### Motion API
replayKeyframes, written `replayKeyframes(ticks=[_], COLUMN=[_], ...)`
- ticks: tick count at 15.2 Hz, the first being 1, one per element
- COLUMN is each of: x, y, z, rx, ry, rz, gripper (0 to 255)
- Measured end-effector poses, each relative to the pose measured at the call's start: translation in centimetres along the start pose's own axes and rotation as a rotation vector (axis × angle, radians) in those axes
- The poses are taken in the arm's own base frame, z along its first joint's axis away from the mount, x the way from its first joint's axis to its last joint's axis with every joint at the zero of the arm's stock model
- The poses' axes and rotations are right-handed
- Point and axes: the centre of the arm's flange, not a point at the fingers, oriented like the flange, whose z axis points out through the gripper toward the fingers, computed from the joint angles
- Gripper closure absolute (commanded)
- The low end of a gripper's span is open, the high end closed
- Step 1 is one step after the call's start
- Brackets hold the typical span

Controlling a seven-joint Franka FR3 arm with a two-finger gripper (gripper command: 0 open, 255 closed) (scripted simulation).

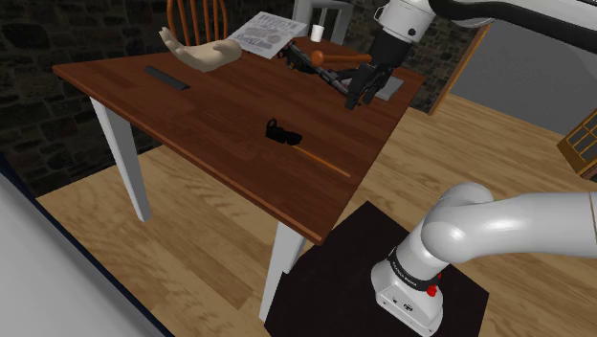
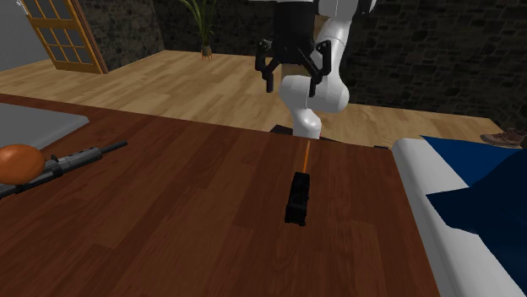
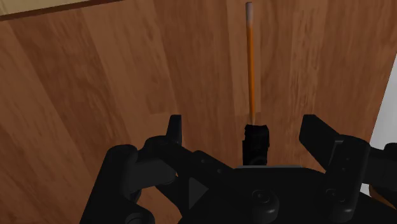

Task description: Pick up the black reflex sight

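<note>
Gripper: 1 black gripper (image 1: 366, 88) is seen raised well above the table (image 1: 191, 110); its 2 fingers (image 3: 316, 135) are spread apart, and nothing is clasped between them.
Arm: 1 white arm (image 1: 497, 225) is carried up from 1 black stand (image 1: 325, 278) at the shoulder view's lower right.
Black reflex sight: 1 black reflex sight (image 1: 281, 132) is laid flat on the brown wooden tabletop, toward the edge nearest the stand.
Sight relative to gripper, shoulder view: the sight is placed lower and to the left of the gripper, well apart from it.
Sight relative to gripper, wrist view: the sight is framed between the 2 fingers, closer to one than the other, down on the wood and touched by neither.
Sight relative to gripper, second exterior view: the sight is set on the table below the gripper and nearer the camera.
Pencil: 1 orange pencil (image 1: 320, 160) is laid with one end at the sight and is run away from it toward the table edge; whether the 2 touch cannot be told.
Rifle: 1 dark rifle (image 1: 311, 59) is laid at the table's far end, with 1 orange-brown rounded thing (image 2: 19, 160) on it.
Other things on the table: 1 tan model hand (image 1: 196, 50), 1 printed newspaper (image 1: 266, 33), 1 white cup (image 1: 316, 33) and 1 dark flat bar (image 1: 167, 78) are counted, all well apart from the sight.
</note>
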Motion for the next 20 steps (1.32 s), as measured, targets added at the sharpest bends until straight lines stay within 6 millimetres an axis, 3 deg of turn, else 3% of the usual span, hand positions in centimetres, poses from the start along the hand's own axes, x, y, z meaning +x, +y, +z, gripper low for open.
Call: replayKeyframes(ticks=[3,16,20], x=[1.3,14.9,15.2], y=[-0.5,-7.4,-8.0], z=[0.9,11.5,13.8], rx=[-0.006,-0.065,-0.069], ry=[-0.012,-0.138,-0.146], rz=[-0.006,-0.065,-0.069], gripper=[0,0,0])
